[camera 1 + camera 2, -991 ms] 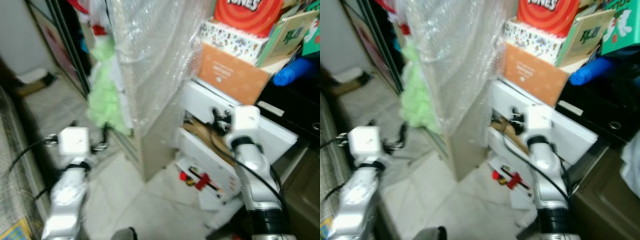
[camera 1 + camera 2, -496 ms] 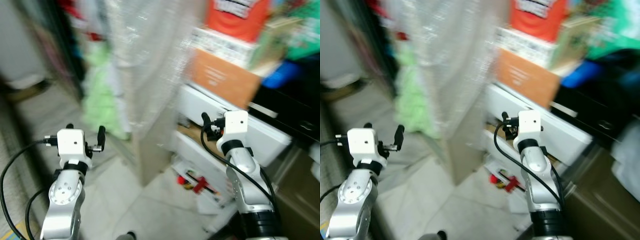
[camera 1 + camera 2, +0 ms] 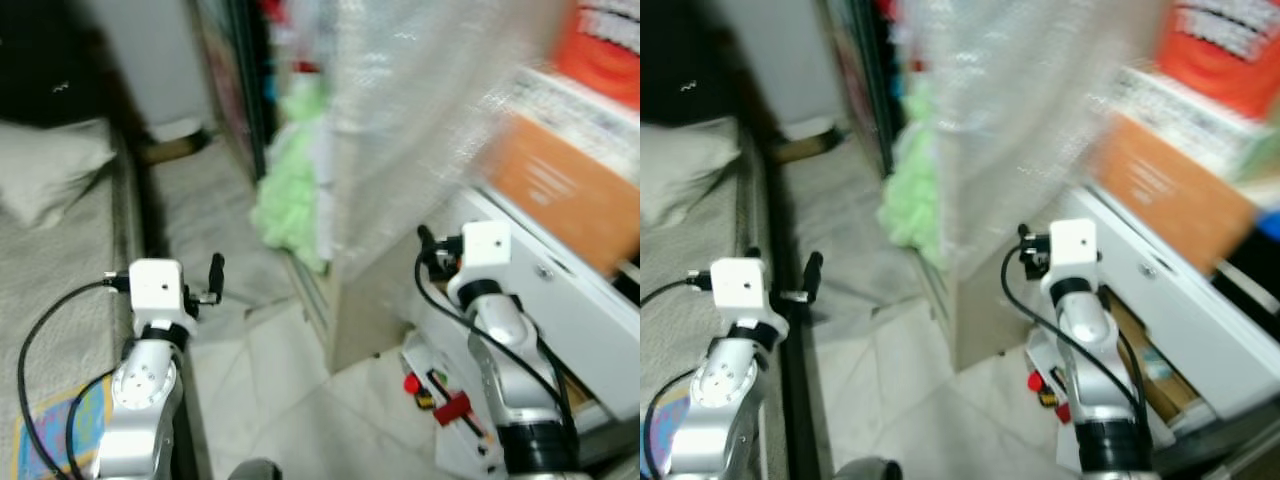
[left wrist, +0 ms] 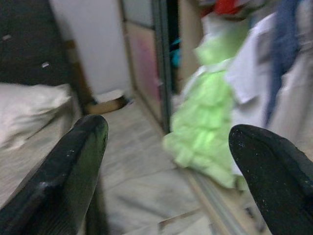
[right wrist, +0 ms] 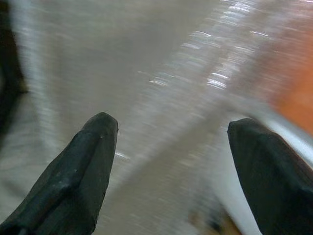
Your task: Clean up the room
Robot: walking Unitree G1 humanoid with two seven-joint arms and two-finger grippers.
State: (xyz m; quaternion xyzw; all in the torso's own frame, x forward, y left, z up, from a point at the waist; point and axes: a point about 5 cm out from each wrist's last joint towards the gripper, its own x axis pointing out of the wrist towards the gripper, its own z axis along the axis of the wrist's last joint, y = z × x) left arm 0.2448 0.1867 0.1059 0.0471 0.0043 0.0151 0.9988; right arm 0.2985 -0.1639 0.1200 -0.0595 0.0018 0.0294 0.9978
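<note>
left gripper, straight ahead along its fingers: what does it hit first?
Likely the light green garment hanging at the open wardrobe. The left gripper is open and empty, with bare floor before it. Depth is unclear and the frame blurred, so this is a guess.

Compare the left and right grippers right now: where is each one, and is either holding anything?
The left gripper is raised over the pale floor beside the bed, aimed toward the green garment. The right gripper is raised close to the bubble wrap on the cabinet, by the white drawers. Both are open and empty.
</note>
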